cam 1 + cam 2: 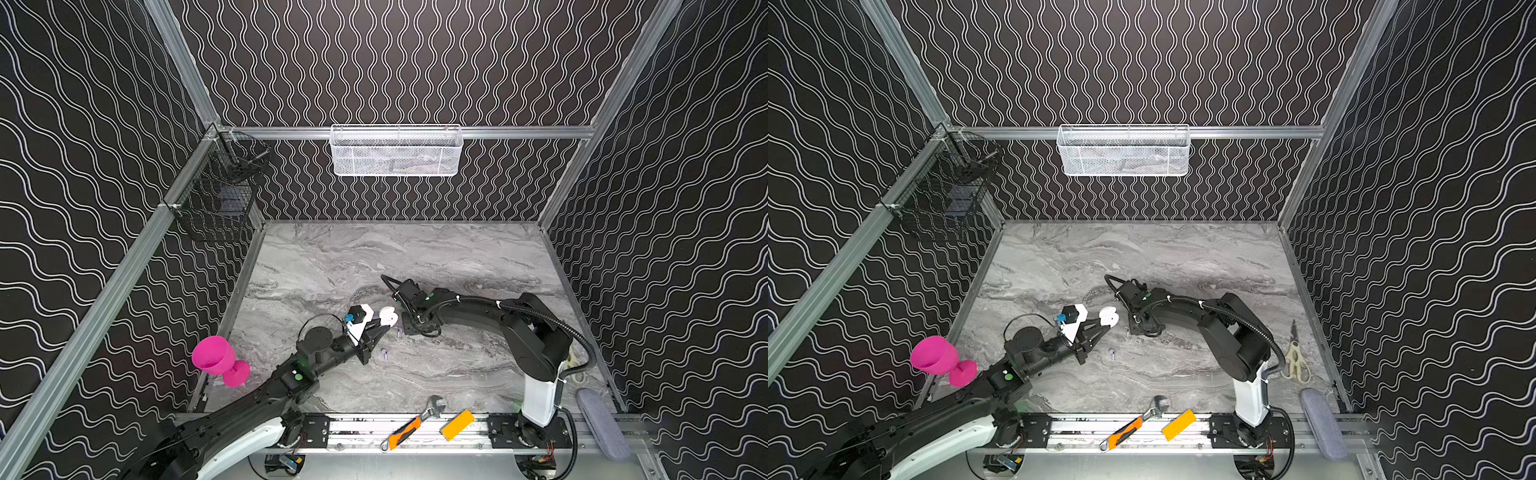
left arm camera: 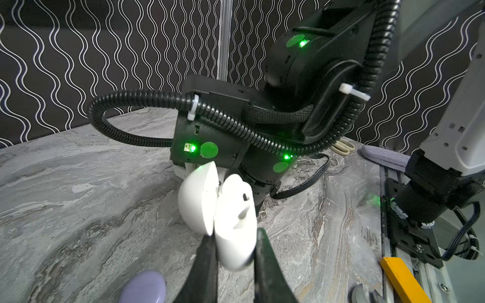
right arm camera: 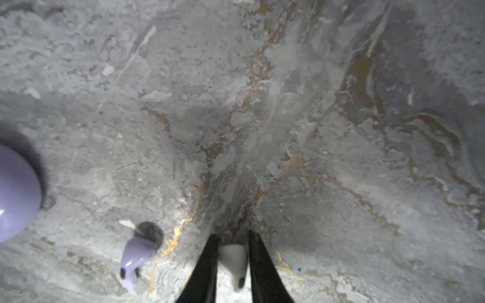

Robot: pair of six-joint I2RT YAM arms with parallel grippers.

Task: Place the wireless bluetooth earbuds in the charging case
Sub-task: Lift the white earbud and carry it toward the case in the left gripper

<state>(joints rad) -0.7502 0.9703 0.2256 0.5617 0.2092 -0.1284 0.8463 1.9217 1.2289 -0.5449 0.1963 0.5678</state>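
Blk arms [image 1: 519, 328], wht bases [image 1: 538, 399], grn dots [image 2: 209, 149]

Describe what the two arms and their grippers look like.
Both arms are black with a white shell near the base: the left arm, the right arm. Round green stickers mark the joints. A ribbed black hose, tied with white zip ties, runs along the right arm. The left gripper and right gripper have slim black tapering fingers.
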